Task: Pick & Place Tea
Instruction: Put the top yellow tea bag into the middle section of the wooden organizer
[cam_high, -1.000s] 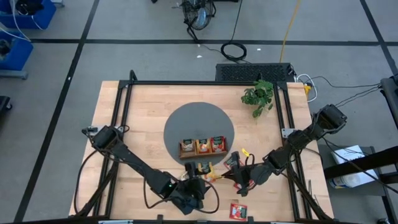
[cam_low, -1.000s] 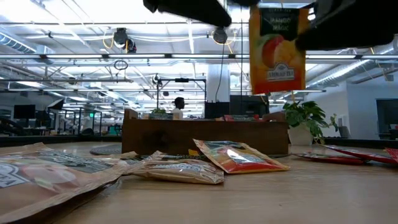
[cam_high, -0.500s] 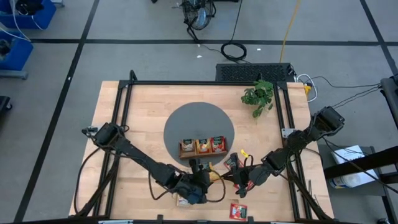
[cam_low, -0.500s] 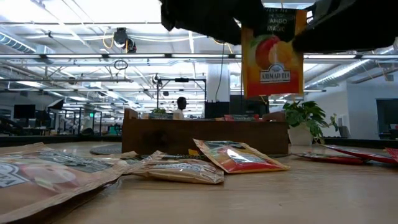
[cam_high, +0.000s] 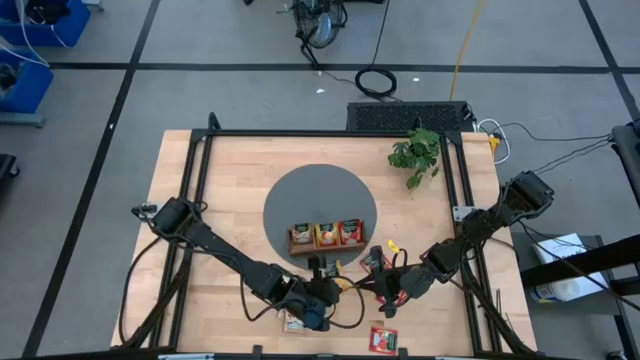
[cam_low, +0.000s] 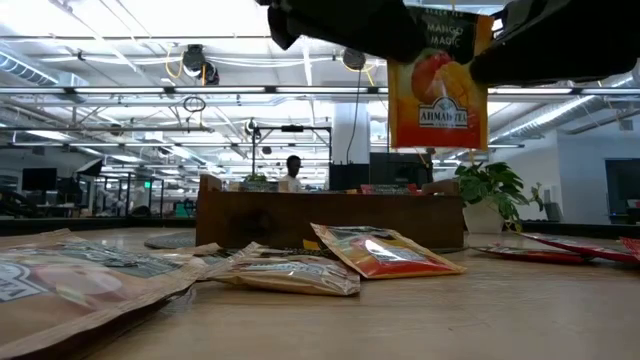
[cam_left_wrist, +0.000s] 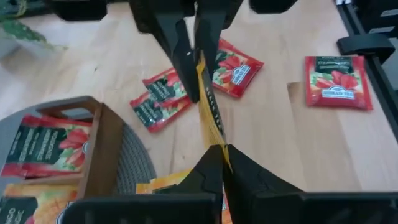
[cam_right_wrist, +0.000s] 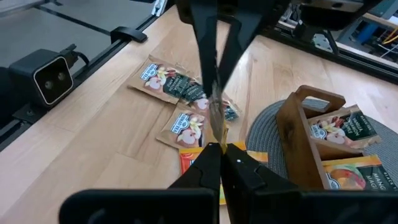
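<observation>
An orange-yellow tea packet (cam_low: 438, 90) hangs upright above the table's near middle, also seen edge-on (cam_left_wrist: 208, 106). My left gripper (cam_high: 338, 285) and my right gripper (cam_high: 368, 284) face each other, each shut on one side of it. The wooden three-compartment tray (cam_high: 325, 236) with packets in it stands on the round grey mat (cam_high: 320, 200). Loose tea packets lie flat on the table: red ones (cam_left_wrist: 233, 65) (cam_left_wrist: 337, 83) and beige ones (cam_right_wrist: 165, 78) (cam_right_wrist: 189, 124). My left gripper pinches the packet's upper left edge (cam_left_wrist: 214, 140) between its two fingers. The fingers come from the table's left, slanting a little down. The packet hangs upright below, clear of the table. My right gripper pinches the packet's opposite, upper right edge (cam_right_wrist: 216, 134) between its two fingers. These come nearly level from the table's right. The packet hangs upright between the two grippers, lifted clear.
A potted plant (cam_high: 415, 152) stands at the far right. One red packet (cam_high: 383, 340) and one beige packet (cam_high: 293, 322) lie near the front edge. A black frame (cam_high: 300, 133) runs around the tabletop. More packets (cam_low: 385, 250) lie under the held one.
My left gripper has moved toward the table's right, up to the hanging packet, and has shut on its left edge. The packet, held all along by my right gripper, has tilted slightly and stayed clear of the table.
</observation>
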